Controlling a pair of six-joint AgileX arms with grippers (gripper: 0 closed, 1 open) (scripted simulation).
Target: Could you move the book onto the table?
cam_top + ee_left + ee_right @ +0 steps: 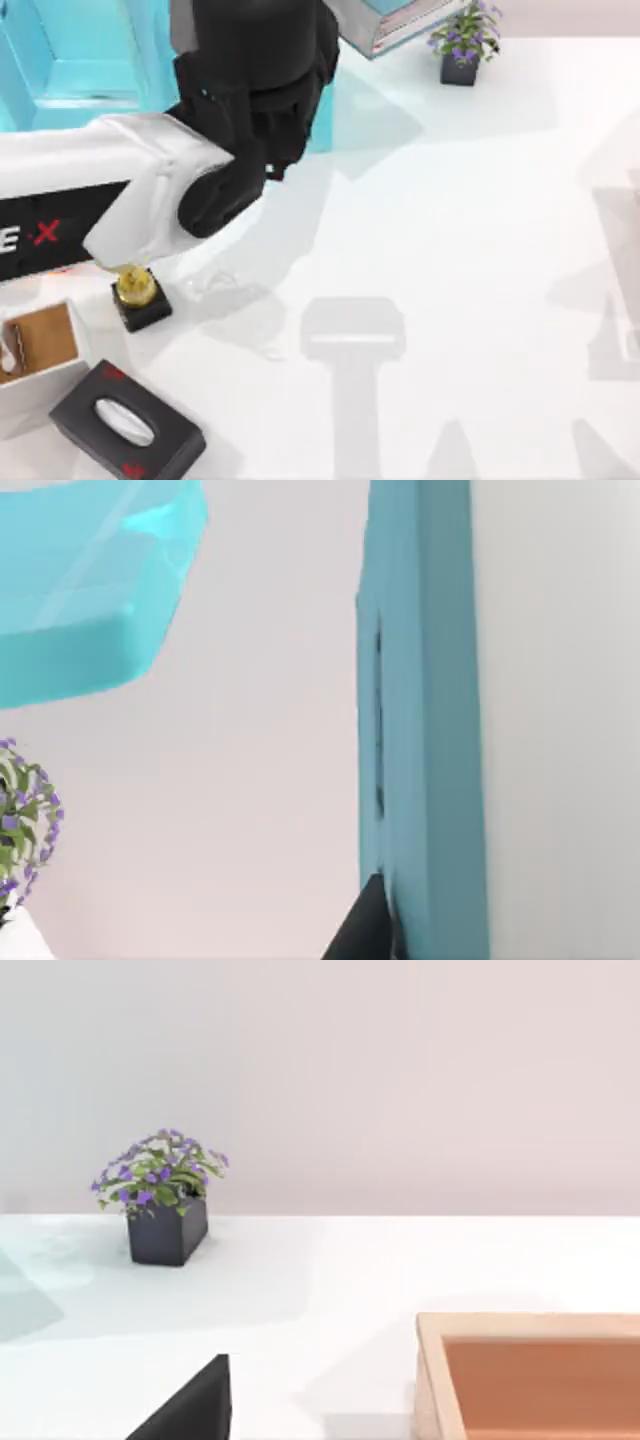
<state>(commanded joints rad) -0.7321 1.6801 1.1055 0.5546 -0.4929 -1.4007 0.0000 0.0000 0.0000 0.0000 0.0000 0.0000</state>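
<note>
The book (pixel 405 22) is a thick teal hardback with white page edges, at the far edge of the top view, right of my left arm's black wrist (pixel 255 70). In the left wrist view the book (pixel 420 710) stands close up, teal cover beside pale pages. One black fingertip (pixel 365 930) of my left gripper lies against its cover, and the gripper is shut on the book. The white table (pixel 430 250) spreads below. My right gripper (pixel 190 1410) is parked low over the table at the right.
A turquoise shelf cabinet (pixel 70 60) stands at the back left. A potted purple plant (pixel 465 45) sits at the back right. Near the front left are a gold trophy (pixel 138 290), a black tissue box (pixel 125 425) and a white tray (pixel 30 360). A wooden box (pixel 530 1380) lies near my right gripper.
</note>
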